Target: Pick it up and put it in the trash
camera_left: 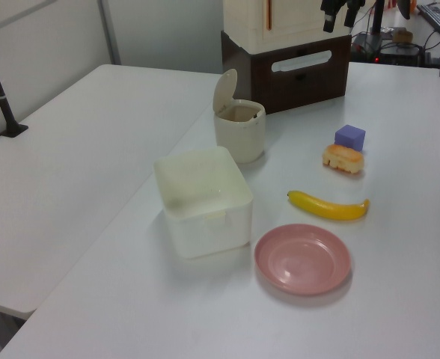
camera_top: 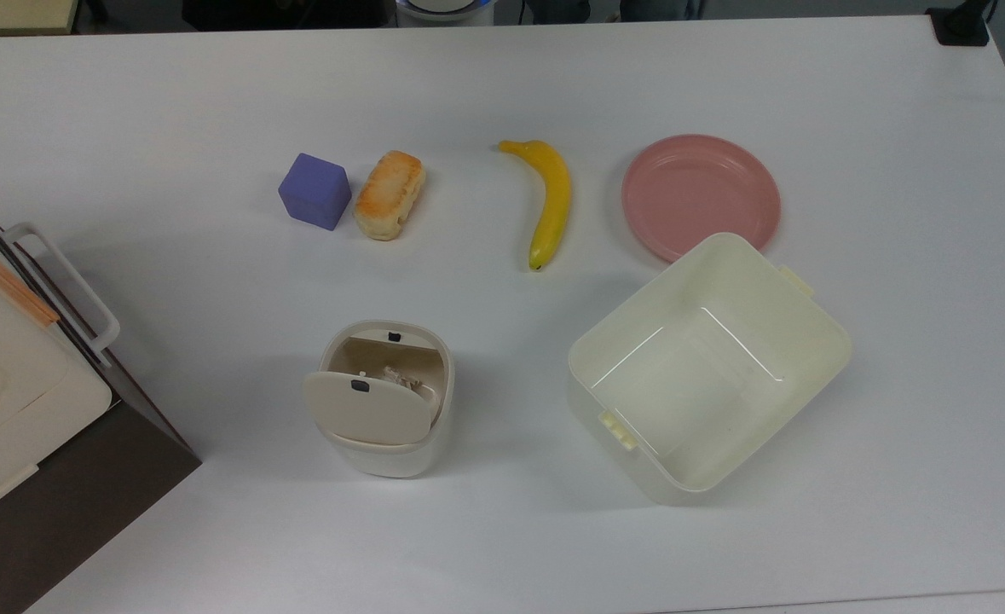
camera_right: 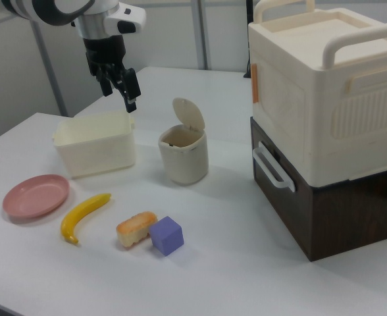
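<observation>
Paper wad lies inside the trash bin, lid up. We see the gripper raised, fingers spread and empty.

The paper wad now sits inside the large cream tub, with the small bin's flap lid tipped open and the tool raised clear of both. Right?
Not quite. The paper wad lies inside the small bin, not the large cream tub, as the top view shows. The flap lid is tipped open, and the tool hangs raised, clear of both.
</observation>
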